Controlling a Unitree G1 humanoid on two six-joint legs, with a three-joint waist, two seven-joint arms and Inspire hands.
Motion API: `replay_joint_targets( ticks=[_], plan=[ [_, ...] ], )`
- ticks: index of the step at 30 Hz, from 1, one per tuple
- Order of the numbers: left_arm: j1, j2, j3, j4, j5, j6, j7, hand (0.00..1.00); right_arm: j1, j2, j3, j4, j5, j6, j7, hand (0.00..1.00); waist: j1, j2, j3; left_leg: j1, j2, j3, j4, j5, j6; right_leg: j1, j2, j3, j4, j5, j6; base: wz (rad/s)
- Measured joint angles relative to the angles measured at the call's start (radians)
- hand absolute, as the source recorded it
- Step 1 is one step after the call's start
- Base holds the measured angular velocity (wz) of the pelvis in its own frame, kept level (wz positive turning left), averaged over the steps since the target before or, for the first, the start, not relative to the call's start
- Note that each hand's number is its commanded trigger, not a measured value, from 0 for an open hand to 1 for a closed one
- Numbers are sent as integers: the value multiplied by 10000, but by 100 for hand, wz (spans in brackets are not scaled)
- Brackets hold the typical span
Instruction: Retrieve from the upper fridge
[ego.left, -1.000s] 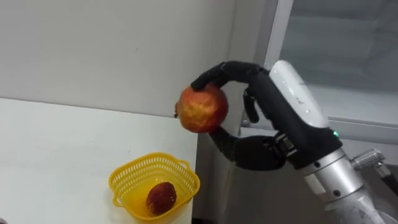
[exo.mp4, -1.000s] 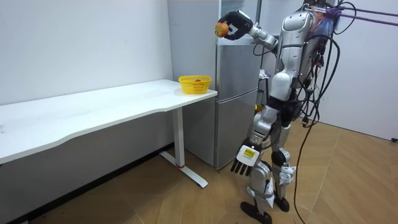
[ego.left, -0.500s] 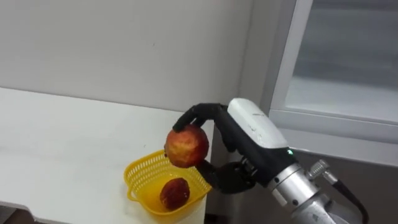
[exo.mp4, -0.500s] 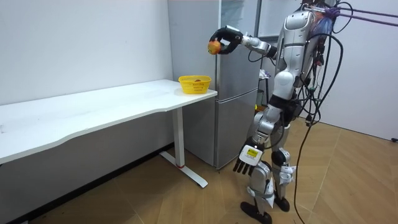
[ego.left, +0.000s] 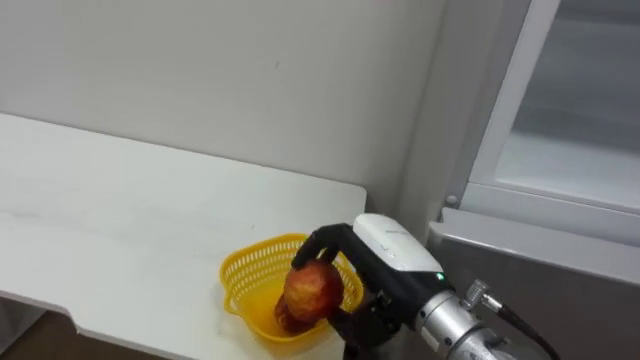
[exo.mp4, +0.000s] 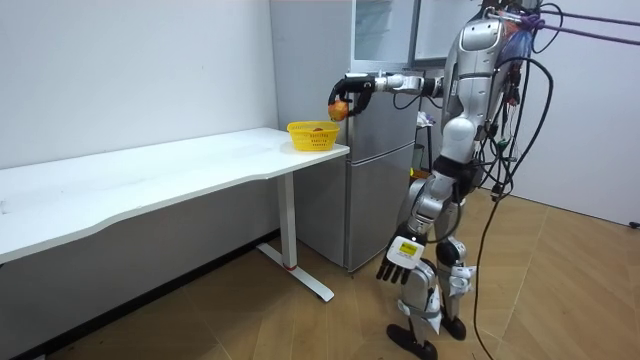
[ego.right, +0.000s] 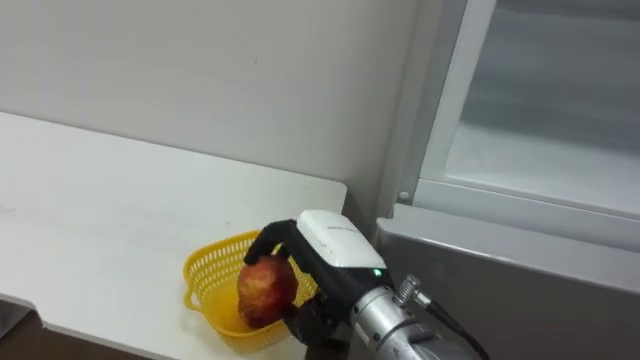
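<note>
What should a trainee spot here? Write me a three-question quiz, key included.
1. True or false: the right hand is shut on the apple.
2. The apple is held nearest to: A) the yellow basket; B) the floor; C) the robot's knee.
3. Fill in: the basket stands at the corner of the white table, next to the ___.

Key: 1 true; 2 A; 3 fridge.

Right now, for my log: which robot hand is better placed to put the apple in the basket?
Right. The right robot hand grips the apple over the yellow basket; the left robot hand hangs open by its leg.
</note>
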Motion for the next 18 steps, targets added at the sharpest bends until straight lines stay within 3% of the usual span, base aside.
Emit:
replay_joint_targets(
  ticks=[4,10,18],
  plan=[
    [-18,4,-85,-81,6,0,113,0,-57,17,79,498,-1,8,19,100,10,-4,-3,-13,-7,-30,15,2,2,8,-4,2,7,0,0,1],
    [-1,17,-84,-310,106,81,118,0,-868,19,193,1382,-258,37,38,100,45,-31,-20,-142,-9,-53,64,14,5,-62,-2,-16,6,0,0,1],
    [94,62,-84,-622,125,166,74,0,-914,19,197,1590,-373,221,38,100,274,-131,-21,-139,-57,-140,43,26,24,-40,-35,-138,8,0,0,3]
  ],
)
